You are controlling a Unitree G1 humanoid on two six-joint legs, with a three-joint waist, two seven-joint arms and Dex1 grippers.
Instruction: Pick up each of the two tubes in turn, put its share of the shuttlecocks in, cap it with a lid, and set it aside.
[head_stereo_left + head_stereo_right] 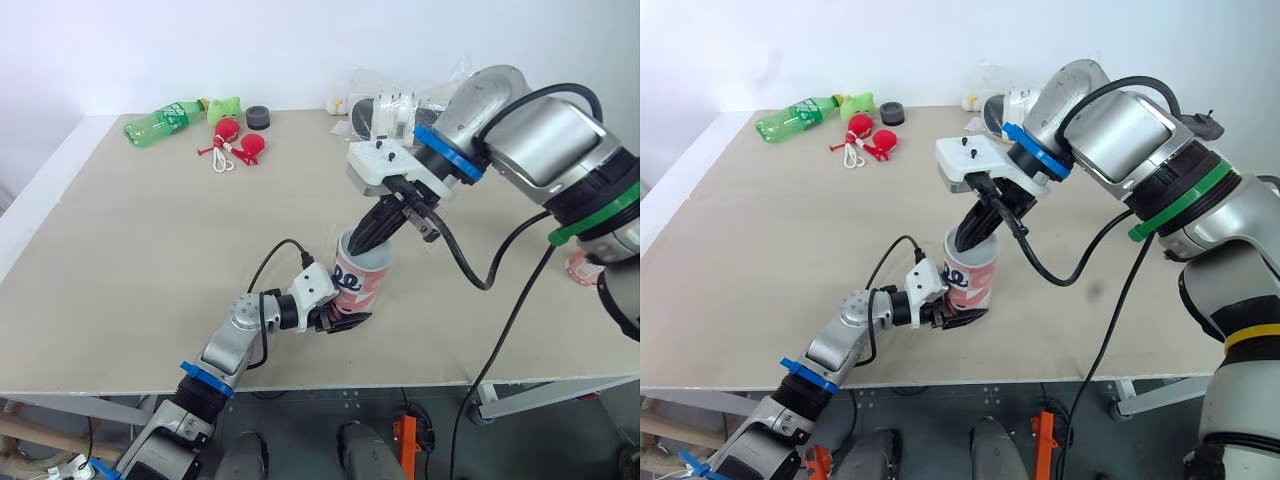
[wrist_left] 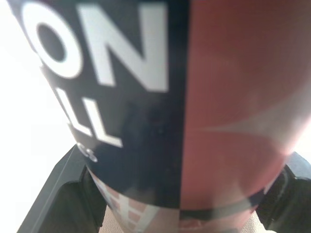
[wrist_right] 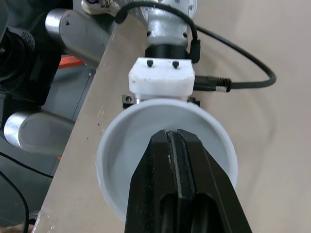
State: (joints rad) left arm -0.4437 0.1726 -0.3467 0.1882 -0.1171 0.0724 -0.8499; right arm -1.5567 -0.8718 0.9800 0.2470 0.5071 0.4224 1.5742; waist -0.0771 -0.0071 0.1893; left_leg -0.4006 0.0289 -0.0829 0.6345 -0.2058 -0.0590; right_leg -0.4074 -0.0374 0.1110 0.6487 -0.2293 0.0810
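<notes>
1. Red, white and navy tube (image 1: 360, 282) stands upright on the beige surface (image 1: 150, 250), close to its near edge, mouth open, no lid on.
2. Left end effector (image 1: 342, 321) is clenched round the lower wall of the tube and steadies it.
3. Right end effector (image 1: 364, 240) points down into the mouth, its two black fingers pressed together; the wrist view shows nothing between them.
4. Judgement: the filling step is in hand for this tube. The contents cannot be seen past the fingers.
5. A black lid (image 1: 258, 117) lies well apart at the far edge, near a green bottle (image 1: 165, 120).
6. Next move, as judged: lift the right arm straight up clear of the rim without tipping the tube, then fetch either another shuttlecock or the lid.
</notes>
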